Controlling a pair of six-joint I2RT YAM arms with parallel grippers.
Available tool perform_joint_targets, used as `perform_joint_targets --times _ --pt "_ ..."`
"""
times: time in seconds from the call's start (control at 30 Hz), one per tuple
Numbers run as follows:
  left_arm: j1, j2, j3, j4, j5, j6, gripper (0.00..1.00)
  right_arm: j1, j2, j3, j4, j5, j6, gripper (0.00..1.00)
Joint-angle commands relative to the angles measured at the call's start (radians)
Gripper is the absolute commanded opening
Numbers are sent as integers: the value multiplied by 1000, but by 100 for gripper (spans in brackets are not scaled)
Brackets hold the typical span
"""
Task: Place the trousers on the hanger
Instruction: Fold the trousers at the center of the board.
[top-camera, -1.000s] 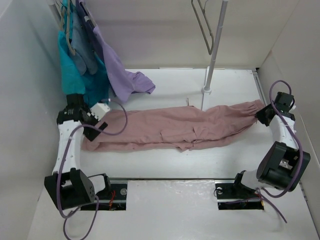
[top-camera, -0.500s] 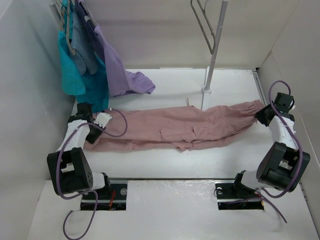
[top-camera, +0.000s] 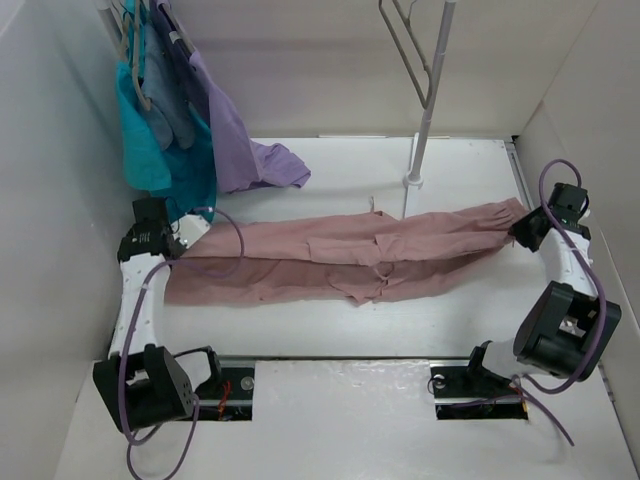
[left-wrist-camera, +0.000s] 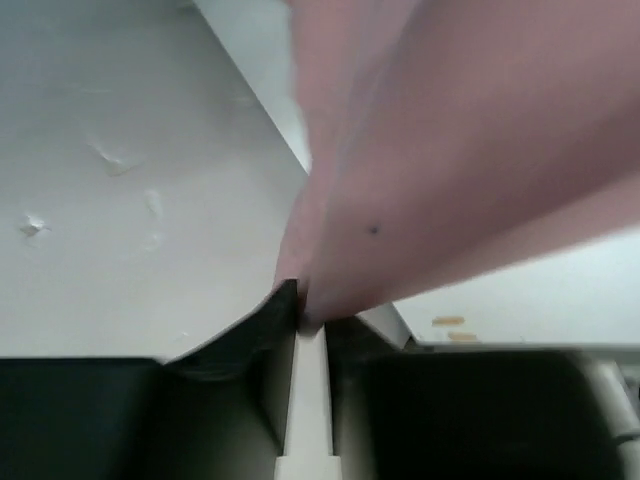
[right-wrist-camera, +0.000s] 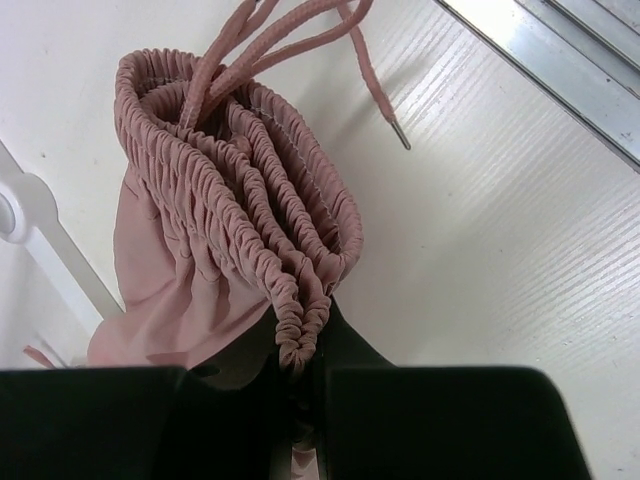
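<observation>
we see bright, even, diffuse light in the top view, with only soft, faint shadows beneath the trousers (top-camera: 350, 265) on the white worktop (top-camera: 350, 165). the left wrist view is blurred, the trousers out of focus; the right wrist view is sharp.

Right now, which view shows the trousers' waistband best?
The right wrist view: the waistband is close and sharp, clamped by the right gripper. Top external shows it tiny; left wrist shows only smooth cloth.
</observation>
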Motion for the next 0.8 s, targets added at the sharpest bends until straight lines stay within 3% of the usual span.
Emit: perform_joint_targets --times 0.0,0.1,0.2,0.23,0.4,0.53,0.77 --pt "-13 -21 -35 -193 -7 133 16 -5 6 38 34 26 8 0" --pt "-71 -30 -226 -218 -36 144 33 -5 15 12 43 17 18 0" --pt "-71 -44 -375 -62 -181 163 53 -5 15 21 32 17 18 0" --pt "-71 -44 -389 -48 -182 163 53 -5 15 21 32 17 9 0" --pt "-50 -44 -339 35 -206 133 94 -5 -7 88 -23 71 -14 0" --pt "4 8 -186 -15 -151 96 95 -5 -34 223 -110 144 -40 0" --pt "19 19 -63 -158 14 107 95 28 -97 343 -179 298 -110 0"
